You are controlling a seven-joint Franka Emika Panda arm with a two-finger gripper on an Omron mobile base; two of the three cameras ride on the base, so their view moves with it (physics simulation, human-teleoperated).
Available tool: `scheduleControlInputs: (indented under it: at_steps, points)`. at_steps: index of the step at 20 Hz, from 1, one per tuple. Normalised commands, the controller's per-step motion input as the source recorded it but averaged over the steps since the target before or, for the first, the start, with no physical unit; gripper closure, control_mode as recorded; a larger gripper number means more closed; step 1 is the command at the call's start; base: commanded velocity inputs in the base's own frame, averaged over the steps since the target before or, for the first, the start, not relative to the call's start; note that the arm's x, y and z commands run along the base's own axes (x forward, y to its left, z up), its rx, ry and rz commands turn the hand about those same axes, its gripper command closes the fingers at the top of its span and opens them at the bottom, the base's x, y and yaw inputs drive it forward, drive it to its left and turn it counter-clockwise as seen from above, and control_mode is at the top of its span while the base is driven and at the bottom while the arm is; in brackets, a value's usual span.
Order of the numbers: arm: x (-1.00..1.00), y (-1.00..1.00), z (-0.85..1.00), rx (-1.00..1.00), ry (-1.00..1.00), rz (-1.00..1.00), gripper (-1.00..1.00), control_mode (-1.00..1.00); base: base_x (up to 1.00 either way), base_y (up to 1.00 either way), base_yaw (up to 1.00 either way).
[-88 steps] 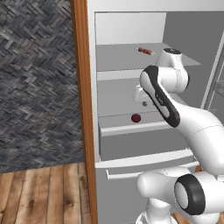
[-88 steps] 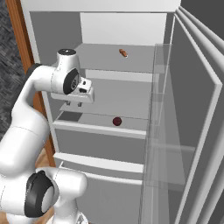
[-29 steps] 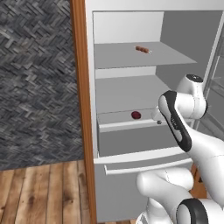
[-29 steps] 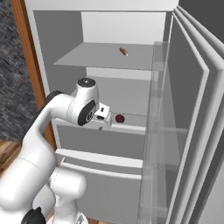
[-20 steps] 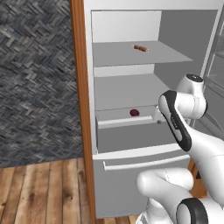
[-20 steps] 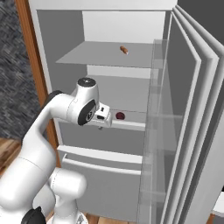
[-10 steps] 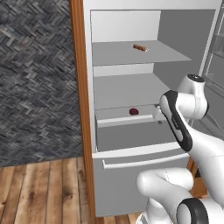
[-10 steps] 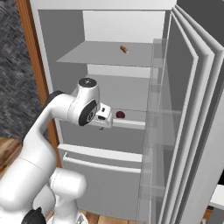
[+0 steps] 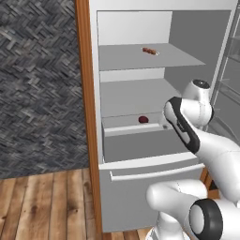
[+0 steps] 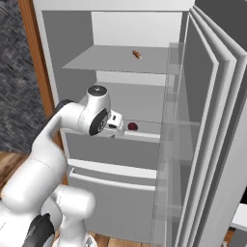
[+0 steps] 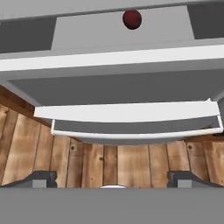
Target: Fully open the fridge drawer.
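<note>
Fridge drawer (image 9: 140, 143) stands as before — pincer (image 11: 113, 177) spread, clear.

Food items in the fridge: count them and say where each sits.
2. A dark red round item lies in the fridge drawer; a small brown item lies on the upper shelf. The arm may hide more.

A small brown item (image 9: 149, 50) lies on the upper grey shelf (image 9: 140, 58) of the open fridge, towards its back right. Below, a white panel (image 9: 140, 197) carries a long horizontal bar handle (image 9: 157, 173). A wooden post (image 9: 86, 117) flanks the fridge, between it and a dark woven wall (image 9: 37, 84) above plank flooring (image 9: 47, 206).
</note>
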Motion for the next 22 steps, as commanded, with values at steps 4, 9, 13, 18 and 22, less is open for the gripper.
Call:
scheduleControlInputs:
  at_steps: [4, 9, 13, 18, 22]
  points:
    - [0.67, 0.27, -0.06, 0.0, -0.02, -0.04, -1.0, -1.0, 0.0, 0.0, 0.0]
    - [0.42, 0.16, -0.14, 0.0, 0.0, 0.0, -1.0, -1.0, 0.0, 0.0, 0.0]
    - [0.28, 0.11, -0.09, 0.0, 0.0, -0.02, -1.0, -1.0, 0.0, 0.0, 0.0]
    - [0.21, 0.02, -0.14, 0.0, 0.0, 0.0, -1.0, -1.0, 0.0, 0.0, 0.0]
    - [0.22, 0.03, -0.17, 0.0, -0.03, 0.0, -1.0, -1.0, 0.0, 0.0, 0.0]
